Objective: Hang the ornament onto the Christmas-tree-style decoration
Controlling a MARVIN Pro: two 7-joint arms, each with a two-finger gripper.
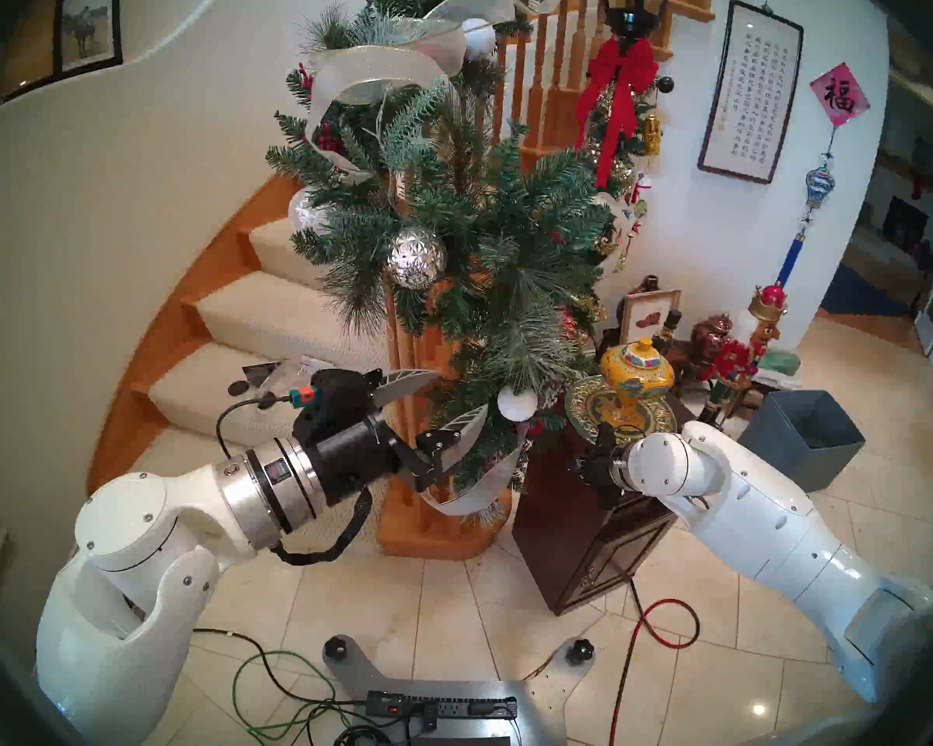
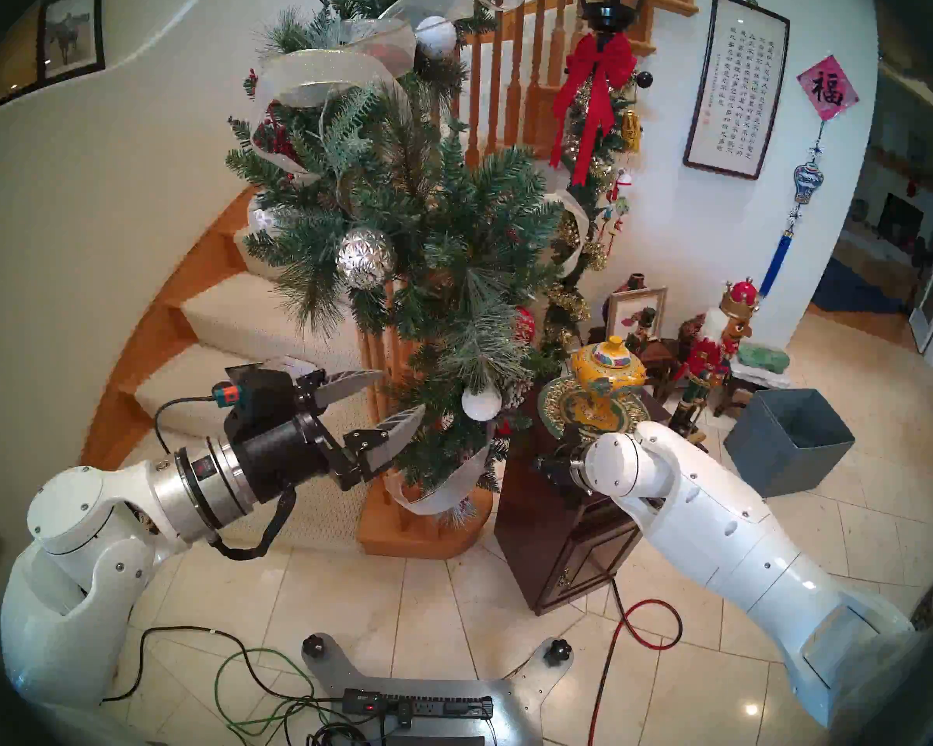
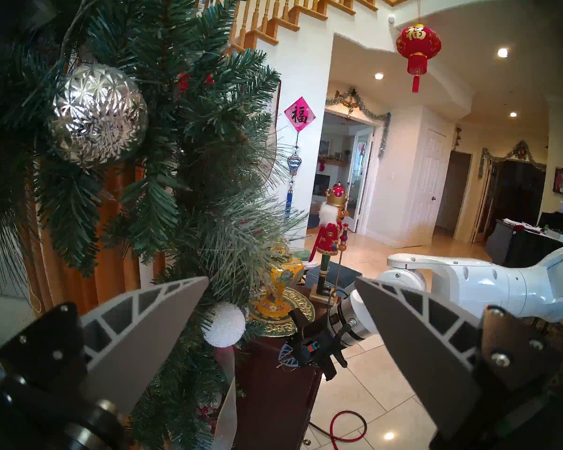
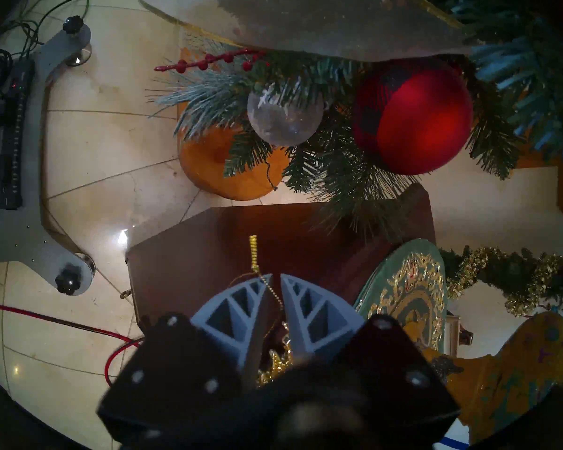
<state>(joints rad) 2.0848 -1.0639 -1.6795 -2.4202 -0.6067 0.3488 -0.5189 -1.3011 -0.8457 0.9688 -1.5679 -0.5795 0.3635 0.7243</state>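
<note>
The ornament [image 4: 273, 358] shows as gold glitter between my right gripper's fingers, over a dark wooden cabinet [image 4: 192, 241]. Its thin gold thread [image 4: 253, 248] runs out past the fingertips. My right gripper [image 4: 276, 277] points down at the cabinet top, its fingers nearly together around the ornament; the head views hide it behind its own wrist [image 1: 653, 459]. The Christmas-tree-style decoration [image 1: 453, 217], a bushy green garland with silver ribbon, hangs down the stair post. My left gripper [image 1: 443, 400] is open and empty against the garland's lower left side.
A silver faceted ball [image 1: 416, 258] and a white snowy ball [image 1: 517, 402] hang in the garland, with a red ball [image 4: 413, 115] lower down. A yellow jar [image 1: 636, 373] on a green plate shares the cabinet top. A grey bin [image 1: 801, 438] and nutcrackers [image 1: 733, 362] stand at the right.
</note>
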